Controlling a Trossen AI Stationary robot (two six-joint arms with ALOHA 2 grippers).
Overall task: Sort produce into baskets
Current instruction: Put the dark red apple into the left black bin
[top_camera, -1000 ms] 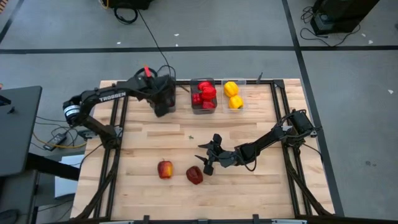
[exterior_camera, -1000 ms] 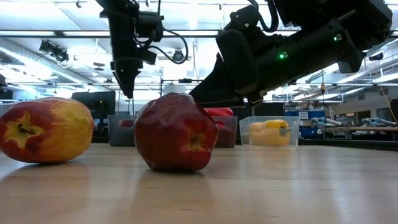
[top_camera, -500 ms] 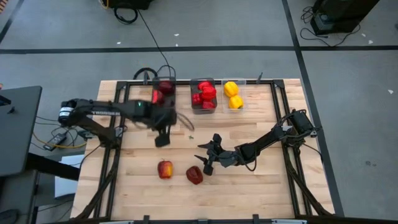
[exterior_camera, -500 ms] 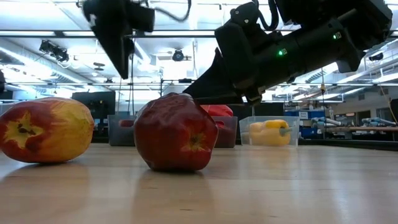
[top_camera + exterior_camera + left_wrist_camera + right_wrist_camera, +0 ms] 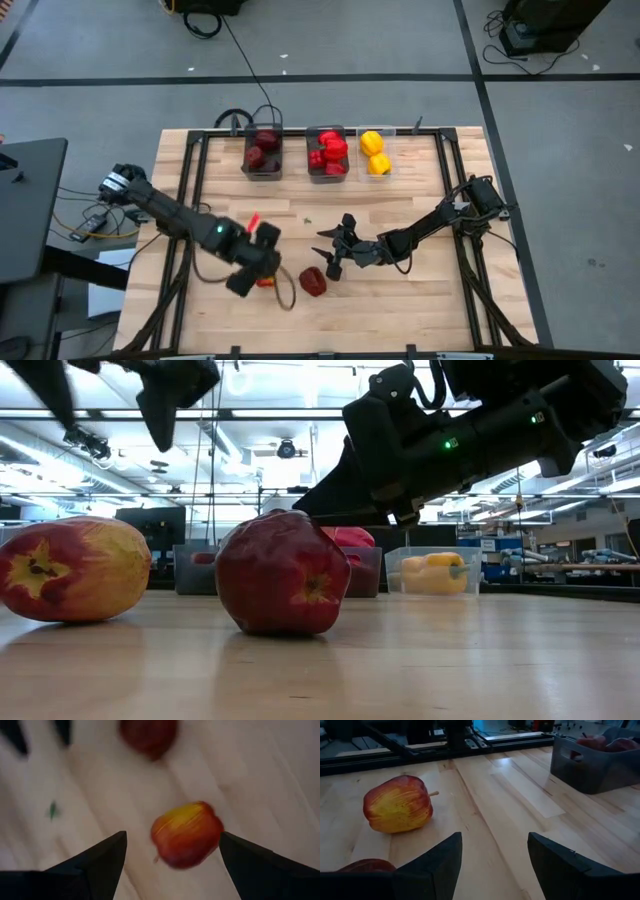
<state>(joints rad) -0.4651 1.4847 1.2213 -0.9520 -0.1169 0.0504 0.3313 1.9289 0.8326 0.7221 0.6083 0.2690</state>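
A red-yellow apple (image 5: 266, 282) lies on its side on the wood table near the near edge. A dark red apple (image 5: 312, 282) rests just to its right. My left gripper (image 5: 172, 836) hangs open above the red-yellow apple (image 5: 186, 835), one finger on either side and clear of it. My right gripper (image 5: 331, 248) stands open and low, just behind the dark red apple (image 5: 282, 573). Three baskets line the far edge: one with dark red apples (image 5: 262, 153), one with red peppers (image 5: 328, 152), one with yellow peppers (image 5: 375, 152).
Black frame rails (image 5: 190, 200) run along the table's left and right sides. A small green scrap (image 5: 308, 219) lies mid-table. Bare wood stretches between the baskets and the two apples. My left arm (image 5: 170, 212) slants across the table's left part.
My left gripper has swung from above the far left basket toward the table's near edge, turning about as it went, and now hangs over the red-yellow apple. The apples in that basket have come into view. Both loose apples and my right gripper have kept still.
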